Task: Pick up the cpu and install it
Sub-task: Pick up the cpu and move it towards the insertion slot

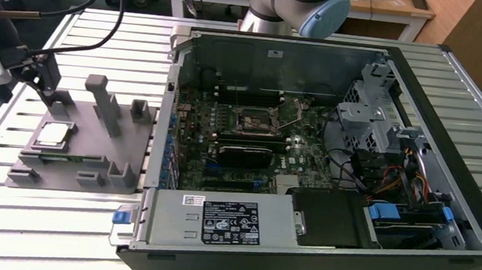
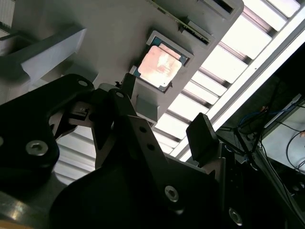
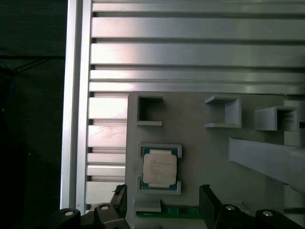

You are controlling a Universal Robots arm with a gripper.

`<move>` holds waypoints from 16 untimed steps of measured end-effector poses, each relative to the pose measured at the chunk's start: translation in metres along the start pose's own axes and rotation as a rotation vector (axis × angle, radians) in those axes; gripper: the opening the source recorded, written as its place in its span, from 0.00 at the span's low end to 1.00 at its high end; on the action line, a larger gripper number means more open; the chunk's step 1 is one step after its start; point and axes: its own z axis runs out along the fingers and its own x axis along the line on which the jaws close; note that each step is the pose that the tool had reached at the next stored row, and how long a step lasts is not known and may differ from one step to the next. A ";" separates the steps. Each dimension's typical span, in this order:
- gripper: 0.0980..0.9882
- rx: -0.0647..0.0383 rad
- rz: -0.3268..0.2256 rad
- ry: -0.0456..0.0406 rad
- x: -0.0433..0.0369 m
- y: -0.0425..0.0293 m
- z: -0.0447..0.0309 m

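on the exterior view's left, the cpu [image 1: 53, 134] lies flat in a pocket of the grey holder [image 1: 81, 160] on the bench [image 1: 58, 224]. the gripper [image 1: 46, 88] hangs just above it, fingers [image 3: 210, 200] released and empty. the chip looks light, stiff and fragile, so its opposite edges seem safest to grip.

A slatted metal table [image 1: 101, 37] carries two things: a grey fixture [image 1: 83, 147] with upright blocks, toward the exterior view's left, and an open computer case [image 1: 291, 64] lying on its side just beside it. In the first wrist view the fixture stops short of the table's edge — bare slats show alongside.
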 end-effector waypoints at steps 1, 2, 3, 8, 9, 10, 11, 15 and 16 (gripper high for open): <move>0.68 0.000 0.000 0.0000 0.0000 0.0000 0.0004; 0.68 0.000 0.000 0.0000 -0.0002 -0.0001 0.0008; 0.68 0.000 0.000 0.0000 -0.0004 -0.0001 0.0011; 0.68 0.000 0.000 0.0000 -0.0009 -0.0002 0.0023; 0.68 0.000 0.000 0.0000 -0.0009 -0.0002 0.0026; 0.68 0.000 0.000 0.0000 -0.0009 -0.0002 0.0028; 0.68 0.000 0.000 0.0000 -0.0009 -0.0002 0.0031; 0.68 0.000 0.000 -0.0001 -0.0010 -0.0003 0.0040; 0.68 0.000 0.000 -0.0001 -0.0010 -0.0003 0.0043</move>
